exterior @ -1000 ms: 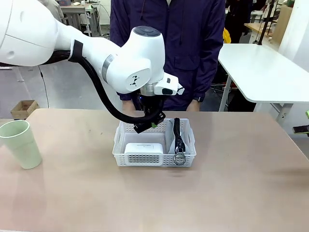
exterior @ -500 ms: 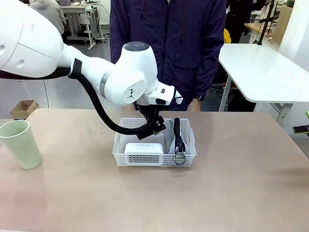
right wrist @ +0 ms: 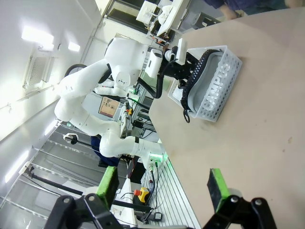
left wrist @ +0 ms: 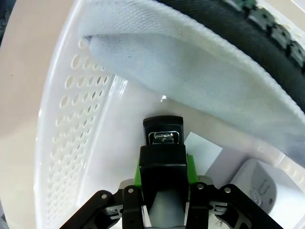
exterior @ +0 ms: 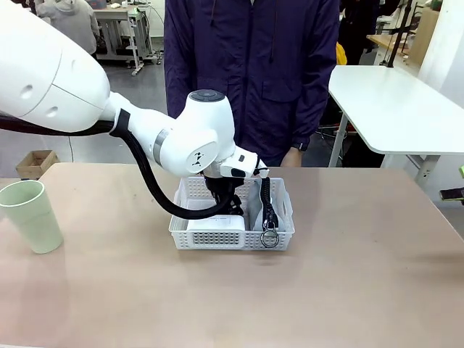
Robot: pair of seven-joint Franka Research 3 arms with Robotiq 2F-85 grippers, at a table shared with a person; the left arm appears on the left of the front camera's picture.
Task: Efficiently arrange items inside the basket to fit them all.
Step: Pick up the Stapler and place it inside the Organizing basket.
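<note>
Downward, left arm (exterior: pixel 181 138) bent into basket (exterior: pixel 217 238), jaws gripping stapler (left wrist: pixel 163 130).

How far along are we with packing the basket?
Done: the white clock and grey pouch sit in the basket. In hand: the left gripper, shut on the stapler, holds it down inside the basket. Left: the green cup stands on the table, outside.

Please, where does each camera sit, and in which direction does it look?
Front: fixed on the robot's side, facing the person across the table; left arm reaches into the basket.
Left wrist: looks down into that basket; left gripper is shut on the stapler.
Right wrist: rolled sideways, looking across the table at the basket; open right gripper in the foreground.
Shared: all three show the basket and pouch.
</note>
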